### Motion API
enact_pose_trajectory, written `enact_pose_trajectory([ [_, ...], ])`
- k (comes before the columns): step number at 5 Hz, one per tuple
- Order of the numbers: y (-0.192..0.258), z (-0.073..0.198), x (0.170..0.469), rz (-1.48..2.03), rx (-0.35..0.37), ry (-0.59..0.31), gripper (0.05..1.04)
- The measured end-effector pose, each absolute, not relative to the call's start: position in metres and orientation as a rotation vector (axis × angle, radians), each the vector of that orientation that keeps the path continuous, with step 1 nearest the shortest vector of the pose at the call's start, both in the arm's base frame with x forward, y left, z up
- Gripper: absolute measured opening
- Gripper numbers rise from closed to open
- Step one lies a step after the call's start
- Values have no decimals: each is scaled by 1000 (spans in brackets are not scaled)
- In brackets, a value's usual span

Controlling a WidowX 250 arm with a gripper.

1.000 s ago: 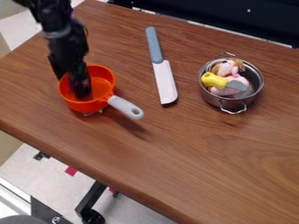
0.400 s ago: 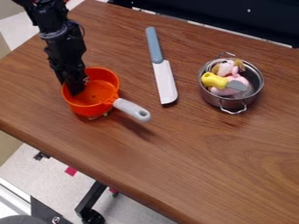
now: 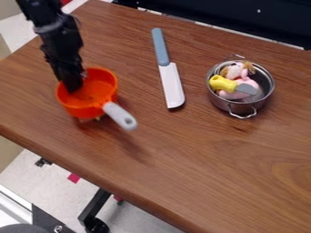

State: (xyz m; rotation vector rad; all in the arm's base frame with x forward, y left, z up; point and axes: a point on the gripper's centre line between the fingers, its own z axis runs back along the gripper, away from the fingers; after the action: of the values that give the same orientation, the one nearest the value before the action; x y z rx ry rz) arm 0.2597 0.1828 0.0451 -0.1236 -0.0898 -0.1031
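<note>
Okay, so from my end the arm (image 3: 54, 38) comes down from the far left, and its base is out of view. The gripper (image 3: 72, 87) is down inside the left side of the orange pan (image 3: 85, 108), right up against the wall. It's dark and blurry down there, so I honestly can't tell if it's spread, pressed together or pinching the rim. The pan sits over the left part of the wooden table (image 3: 200, 159), and its pale grey handle (image 3: 120, 116) points near and right. The gripper hides part of the pan's inside. Little bits poke out under the pan, too small for me to make out or count.

Right of the pan I've got 1 knife (image 3: 171, 84) lying flat, blue-grey grip far, pale blade near. Further right is 1 metal pot (image 3: 236, 107) with 2 wire handles, at its far and near sides. Inside I count 1 yellow grip (image 3: 223, 83) with a grey blade, lying partly over a pink thing (image 3: 228, 95). On the far side of that is a pink, white and brown lump (image 3: 233, 71). They overlap, so I can't swear to the total or say what the soft-looking stuff is.

Past the far edge there's 1 dark panel (image 3: 213, 18), cut off by the frame. Down on the floor (image 3: 42, 195) I see 2 pinkish-red patches (image 3: 73, 178), the right-hand patch partly hidden, plus a dark caster (image 3: 96, 225), cropped at the bottom.
</note>
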Motion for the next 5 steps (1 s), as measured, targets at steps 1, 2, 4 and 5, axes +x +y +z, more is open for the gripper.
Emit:
enact_pose_trajectory([
  [1, 200, 65, 265, -20, -197, -119, 55],
  [2, 209, 71, 273, 242, -257, -101, 55],
  [4, 220, 91, 298, 776, -298, -44, 55],
  [5, 222, 84, 313, 1038, -288, 2, 55],
])
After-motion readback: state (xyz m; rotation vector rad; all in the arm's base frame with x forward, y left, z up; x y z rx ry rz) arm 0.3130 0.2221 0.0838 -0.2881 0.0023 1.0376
